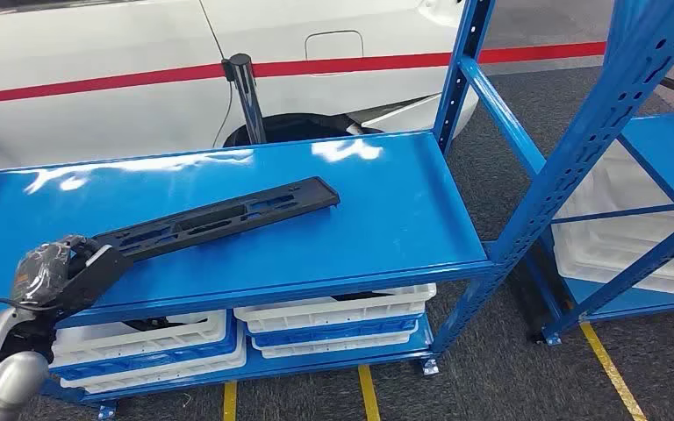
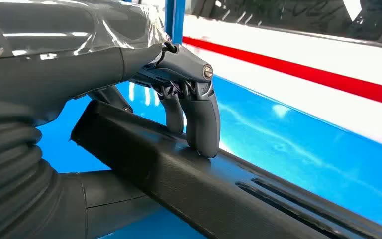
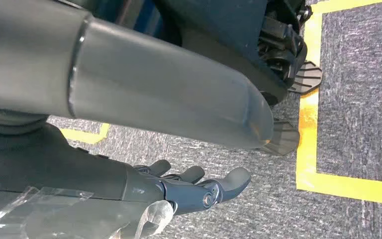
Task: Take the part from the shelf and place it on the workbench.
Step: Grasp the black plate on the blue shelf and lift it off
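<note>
Your left hand (image 1: 75, 263) sits at about 8 o'clock in the head view, over the near end of the part (image 1: 219, 217). In the left wrist view its fingers (image 2: 202, 124) are curled down onto the top face of the part with the thumb beneath, so the hand looks clamped on that end. The part is a long black slotted strip lying flat on the blue shelf (image 1: 386, 219), running from the hand rightward and slightly up.

Watch the lift: you hold one tip only, so the far end may sag, drag along the shelf or twist out of the fingers (a long lever works against a light grip). Swinging it out, the free end could strike the upright (image 1: 579, 149) at 3 o'clock.

Your right hand (image 3: 199, 186) hangs low over the carpet (image 3: 363, 89), fingers apart and holding nothing.
</note>
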Tool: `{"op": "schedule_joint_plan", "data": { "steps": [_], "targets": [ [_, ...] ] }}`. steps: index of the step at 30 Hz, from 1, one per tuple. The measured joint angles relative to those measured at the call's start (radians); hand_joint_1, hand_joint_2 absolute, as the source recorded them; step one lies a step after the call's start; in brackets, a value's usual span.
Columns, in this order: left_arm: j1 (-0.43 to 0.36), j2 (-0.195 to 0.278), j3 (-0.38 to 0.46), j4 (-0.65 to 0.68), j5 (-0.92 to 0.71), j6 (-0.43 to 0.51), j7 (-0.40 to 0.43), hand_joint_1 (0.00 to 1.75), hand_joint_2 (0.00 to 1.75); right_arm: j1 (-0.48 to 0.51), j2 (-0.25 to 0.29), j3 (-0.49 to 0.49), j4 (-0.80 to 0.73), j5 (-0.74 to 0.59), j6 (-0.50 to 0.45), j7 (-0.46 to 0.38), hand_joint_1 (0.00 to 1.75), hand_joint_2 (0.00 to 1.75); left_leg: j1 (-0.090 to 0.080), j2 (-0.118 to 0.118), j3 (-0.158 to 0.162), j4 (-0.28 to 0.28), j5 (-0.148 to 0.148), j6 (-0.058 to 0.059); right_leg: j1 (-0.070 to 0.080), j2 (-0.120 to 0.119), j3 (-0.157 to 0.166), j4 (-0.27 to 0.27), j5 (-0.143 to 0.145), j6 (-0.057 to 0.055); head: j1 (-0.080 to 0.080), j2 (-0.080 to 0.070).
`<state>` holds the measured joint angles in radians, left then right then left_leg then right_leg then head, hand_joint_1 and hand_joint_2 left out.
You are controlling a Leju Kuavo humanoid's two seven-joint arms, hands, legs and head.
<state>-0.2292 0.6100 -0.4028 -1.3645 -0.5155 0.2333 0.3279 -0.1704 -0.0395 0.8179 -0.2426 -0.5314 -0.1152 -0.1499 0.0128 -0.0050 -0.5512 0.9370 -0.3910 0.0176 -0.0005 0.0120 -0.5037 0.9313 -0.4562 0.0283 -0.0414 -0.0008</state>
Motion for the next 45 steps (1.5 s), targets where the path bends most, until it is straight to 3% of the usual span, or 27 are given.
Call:
{"op": "schedule_joint_plan", "data": {
  "steps": [4,7,12,23,32,45],
  "targets": [
    [0.008,-0.004,0.026,-0.025,0.088,0.128,-0.041,1.75,1.75,0.001,-0.002,0.000,0.000,-0.002,-0.003,-0.003,0.00,0.00,0.000,0.001,-0.001,0.000,0.000,0.000,0.000,0.001,-0.002,0.000,0.000,0.000,0.000,0.000],
    [-0.003,-0.005,0.058,-0.072,0.156,0.173,-0.047,1.75,1.75,0.002,-0.004,0.000,0.000,-0.004,-0.004,-0.003,0.00,0.00,0.000,0.001,-0.002,0.000,0.000,0.000,0.000,0.001,-0.003,0.000,0.000,0.000,0.000,0.000],
    [-0.041,-0.005,0.105,-0.188,0.233,0.191,-0.015,1.75,1.75,0.004,-0.005,0.000,0.000,-0.011,-0.007,-0.006,0.00,0.00,0.001,0.001,-0.005,0.000,0.000,0.000,0.000,0.001,-0.005,0.000,0.000,0.000,0.000,0.000],
    [-0.099,-0.005,0.140,-0.439,0.200,0.247,0.011,1.75,1.75,0.008,-0.005,0.000,0.001,-0.015,-0.014,-0.009,0.00,0.00,0.001,0.001,-0.007,0.000,0.000,0.000,0.000,0.002,-0.005,0.000,0.000,0.000,0.000,0.000],
    [-0.137,-0.005,0.142,-0.555,0.186,0.268,0.018,1.75,1.75,0.008,-0.006,0.000,0.001,-0.022,-0.018,-0.012,0.00,0.00,0.001,0.001,-0.007,0.000,0.000,0.000,0.001,0.001,-0.005,0.000,0.000,0.000,0.000,0.000],
    [-0.218,-0.005,0.144,-0.683,0.107,0.258,0.091,1.75,1.75,0.011,-0.005,0.000,0.001,-0.023,-0.018,-0.012,0.00,0.00,0.001,0.001,-0.007,0.001,0.000,0.000,0.000,0.001,-0.005,0.000,0.000,0.000,0.000,0.000]
  ]
}}
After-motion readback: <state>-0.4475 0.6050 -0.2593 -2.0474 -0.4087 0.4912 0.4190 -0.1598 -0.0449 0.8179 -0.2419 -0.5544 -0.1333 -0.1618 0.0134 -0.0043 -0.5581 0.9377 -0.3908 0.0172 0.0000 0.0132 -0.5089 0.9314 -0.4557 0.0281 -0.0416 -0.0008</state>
